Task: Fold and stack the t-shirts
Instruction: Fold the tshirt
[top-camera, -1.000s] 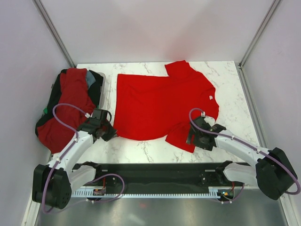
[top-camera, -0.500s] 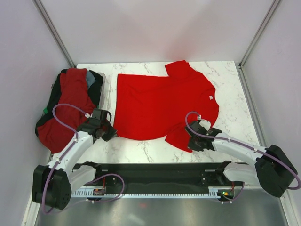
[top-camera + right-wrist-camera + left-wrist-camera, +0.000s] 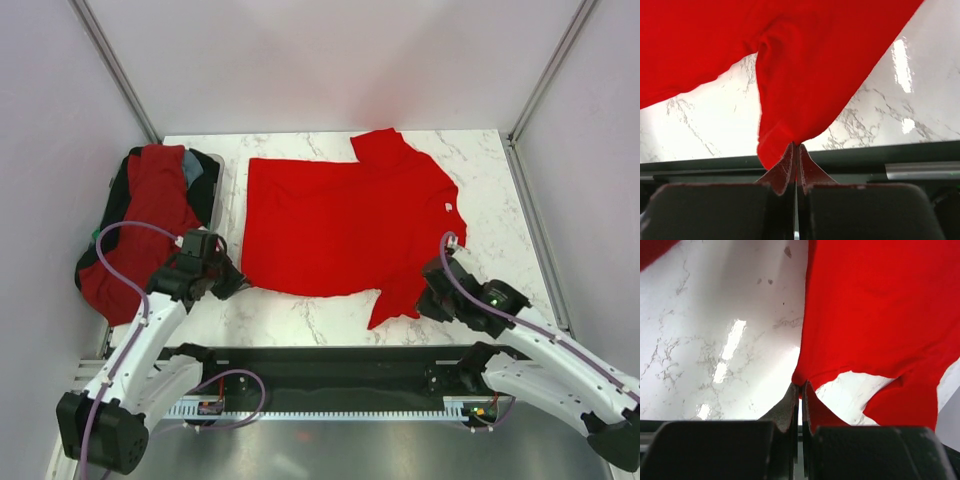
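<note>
A bright red t-shirt (image 3: 340, 225) lies spread on the marble table (image 3: 490, 170), its small white neck label (image 3: 449, 207) towards the right. My left gripper (image 3: 232, 280) is shut on the shirt's near left corner; the left wrist view shows that corner of the shirt (image 3: 880, 315) pinched between the closed tips of the gripper (image 3: 801, 386) and raised off the marble. My right gripper (image 3: 428, 300) is shut on the near sleeve. In the right wrist view the shirt (image 3: 805, 60) hangs in a fold from the closed tips of that gripper (image 3: 795, 145).
A dark bin (image 3: 210, 170) at the far left holds a dark red shirt (image 3: 150, 210) and a grey-blue cloth (image 3: 193, 168). A black rail (image 3: 330, 365) runs along the table's near edge. Grey walls close in the left, right and back.
My right gripper has shut on the near sleeve and moved right and up, drawing the sleeve with it. The left arm has risen slightly, still holding its corner.
</note>
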